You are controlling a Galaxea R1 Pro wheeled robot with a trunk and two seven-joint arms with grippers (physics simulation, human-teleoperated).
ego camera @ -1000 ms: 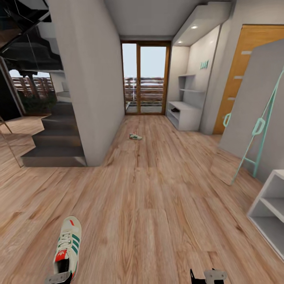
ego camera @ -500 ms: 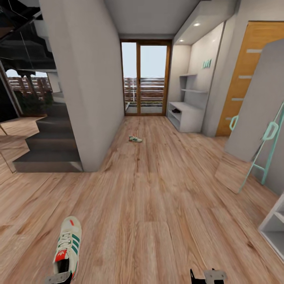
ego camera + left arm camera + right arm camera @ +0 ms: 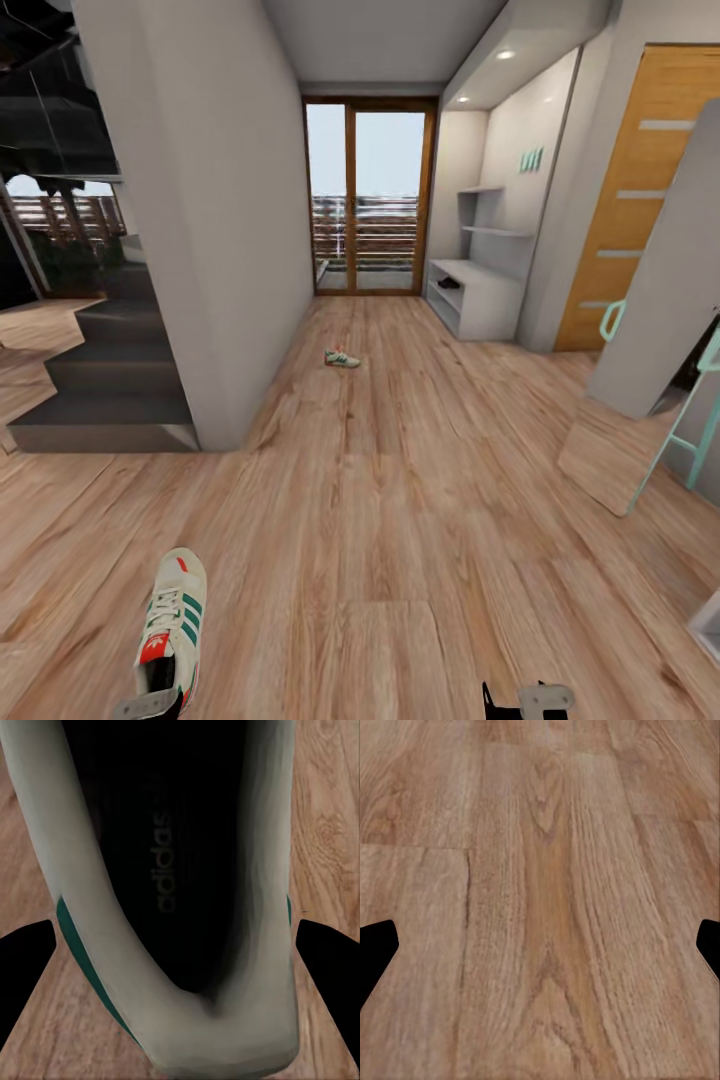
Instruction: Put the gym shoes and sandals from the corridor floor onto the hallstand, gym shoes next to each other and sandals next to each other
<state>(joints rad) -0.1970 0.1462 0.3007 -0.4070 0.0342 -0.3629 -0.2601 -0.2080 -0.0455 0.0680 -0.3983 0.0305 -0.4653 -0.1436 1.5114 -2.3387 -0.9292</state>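
- The left claw (image 3: 180, 937) is clamped on the heel of one sneaker (image 3: 172, 625); its two dark fingertips (image 3: 26, 960) sit against either side of the collar, above the wood floor (image 3: 400, 520).
- Its wrist camera looks straight into the shoe's dark inside, where the printed insole can be read; from the head camera you get the outside instead: green stripes, white laces, red tongue label.
- The right claw (image 3: 540, 945) stands wide open and holds nothing, with only floor planks between its tips.
- Two sneakers counted: the held one, and a second sneaker (image 3: 342, 358) lying far down the corridor floor.
- The shoe rack (image 3: 478, 300) stands at the far right wall, with one small dark thing (image 3: 449, 283) in its open compartment, too small to name.
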